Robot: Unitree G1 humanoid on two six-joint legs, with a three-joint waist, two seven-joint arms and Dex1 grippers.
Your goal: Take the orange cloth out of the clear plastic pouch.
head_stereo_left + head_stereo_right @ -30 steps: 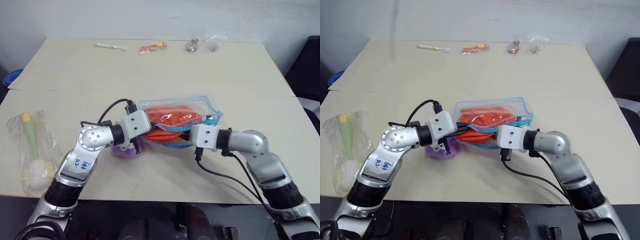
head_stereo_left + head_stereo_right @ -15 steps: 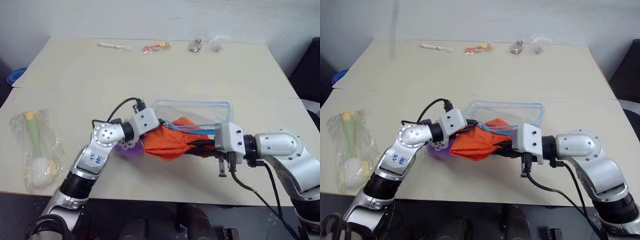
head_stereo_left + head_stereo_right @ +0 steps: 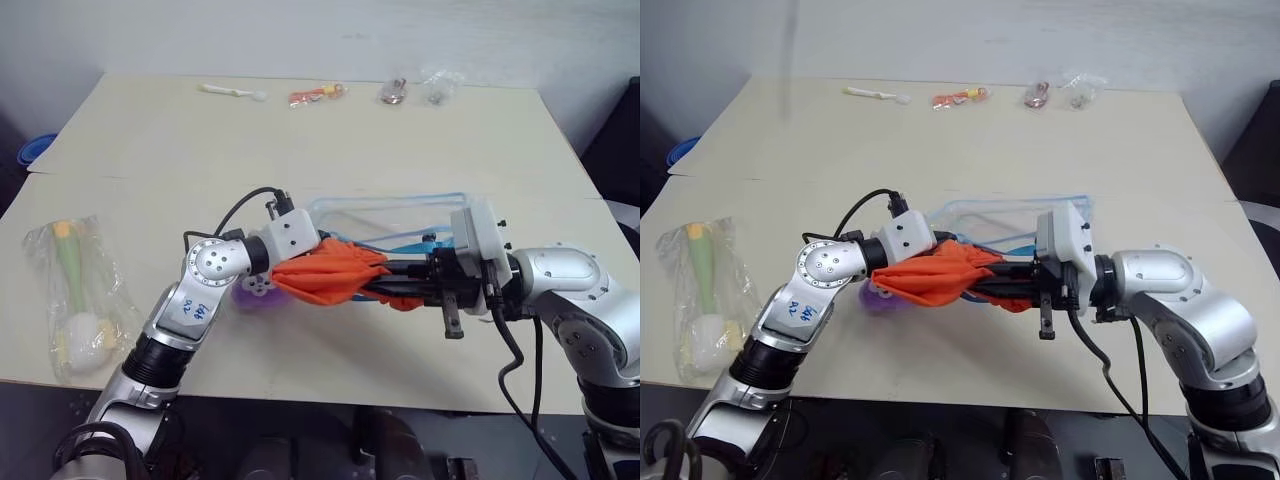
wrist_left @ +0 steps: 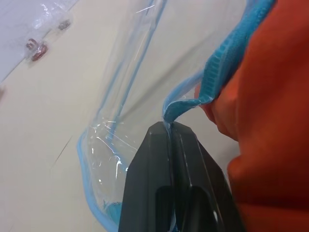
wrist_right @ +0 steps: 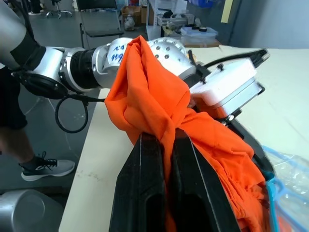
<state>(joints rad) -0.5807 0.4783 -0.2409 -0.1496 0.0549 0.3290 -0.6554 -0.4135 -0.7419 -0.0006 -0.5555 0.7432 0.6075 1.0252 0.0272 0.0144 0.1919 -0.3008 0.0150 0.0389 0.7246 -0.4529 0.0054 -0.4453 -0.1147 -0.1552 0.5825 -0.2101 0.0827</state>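
Now: both pincers clamped, cloth outside the pouch

Nearest, the right gripper (image 5: 161, 140) is clamped on the one orange cloth (image 3: 325, 277), bunched and held above the table (image 3: 330, 150) between the arms. Beside it, the left gripper (image 4: 170, 128) pinches the blue trim of the one clear plastic pouch (image 3: 400, 215), just behind the cloth. A purple plush bunny (image 3: 252, 291) sits under the left wrist. Beyond, bare tabletop runs to small items along the far edge.

Even, soft indoor light, faint shadows, slightly blurred wrist close-ups.
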